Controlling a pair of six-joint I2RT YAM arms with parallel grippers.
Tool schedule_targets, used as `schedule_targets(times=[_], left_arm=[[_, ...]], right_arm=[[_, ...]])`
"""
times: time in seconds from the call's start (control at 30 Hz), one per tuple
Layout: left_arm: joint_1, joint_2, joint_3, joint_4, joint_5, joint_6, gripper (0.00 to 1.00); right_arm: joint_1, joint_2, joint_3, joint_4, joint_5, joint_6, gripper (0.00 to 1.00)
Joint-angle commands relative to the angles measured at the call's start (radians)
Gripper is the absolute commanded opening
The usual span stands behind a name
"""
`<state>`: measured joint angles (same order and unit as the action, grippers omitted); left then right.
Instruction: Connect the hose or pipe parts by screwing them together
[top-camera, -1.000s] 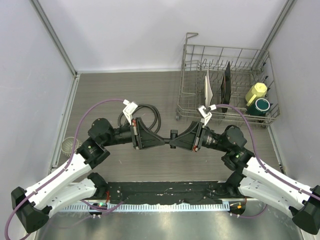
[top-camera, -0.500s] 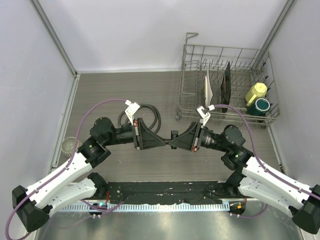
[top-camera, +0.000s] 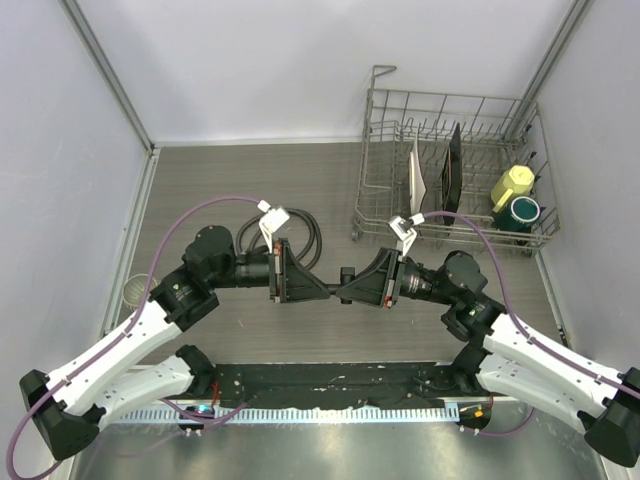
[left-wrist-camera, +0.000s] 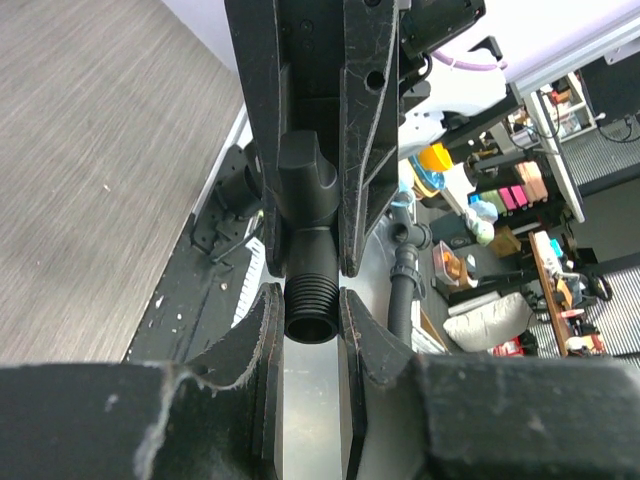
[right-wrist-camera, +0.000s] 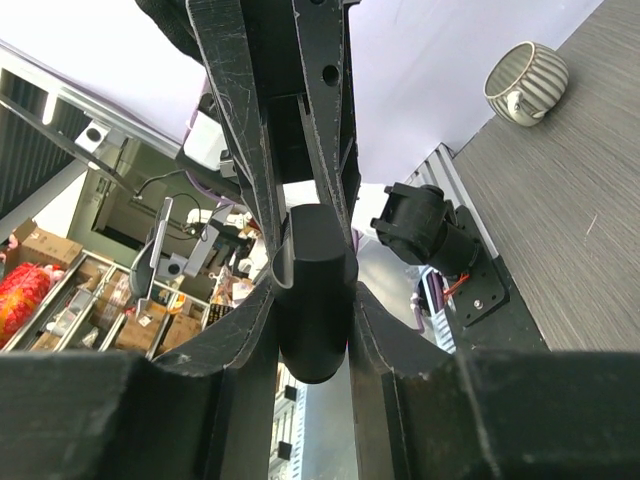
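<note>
Lying along 9–3, threaded end toward 9, side stub toward 12: fitting (top-camera: 346, 272), gripped at either end by closed left fingers (left-wrist-camera: 245, 345) and right fingers (right-wrist-camera: 385, 330)

I get bright, even overhead light, with soft shadows beneath the arms (top-camera: 120, 350). Beyond my right claw (right-wrist-camera: 315, 330) the wall (right-wrist-camera: 420, 90) glares pale; around my left claw (left-wrist-camera: 308, 330) edges bend.

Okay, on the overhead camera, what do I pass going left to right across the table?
striped cup → coiled black hose → T fitting → white plate → black plate → yellow mug
</note>
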<state>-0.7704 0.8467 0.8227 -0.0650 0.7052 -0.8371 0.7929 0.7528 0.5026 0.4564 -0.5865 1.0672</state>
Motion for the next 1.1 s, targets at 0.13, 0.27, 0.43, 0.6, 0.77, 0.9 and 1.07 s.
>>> schedule_targets(times=[0.13,0.27,0.43,0.6,0.77,0.9,1.07], left_arm=[[0.006,0.015,0.056,-0.056,0.068,0.050,0.00],[0.006,0.031,0.067,-0.075,0.092,0.061,0.00],[0.005,0.043,0.064,-0.082,0.128,0.067,0.00],[0.006,0.048,0.067,-0.082,0.137,0.067,0.00],[0.005,0.060,0.070,-0.078,0.146,0.067,0.00],[0.006,0.063,0.066,-0.076,0.161,0.072,0.00],[0.008,0.072,0.081,-0.134,0.126,0.121,0.00]], right_arm=[[0.000,0.014,-0.010,0.071,-0.038,-0.026,0.21],[0.000,0.017,-0.015,0.053,-0.030,-0.039,0.31],[0.000,0.011,-0.016,0.065,-0.022,-0.036,0.37],[0.002,0.011,-0.013,0.064,-0.026,-0.036,0.41],[0.000,0.003,-0.013,0.059,-0.026,-0.041,0.39],[0.000,-0.013,-0.019,0.050,-0.018,-0.053,0.36],[0.000,-0.021,-0.038,0.119,-0.048,-0.036,0.01]])
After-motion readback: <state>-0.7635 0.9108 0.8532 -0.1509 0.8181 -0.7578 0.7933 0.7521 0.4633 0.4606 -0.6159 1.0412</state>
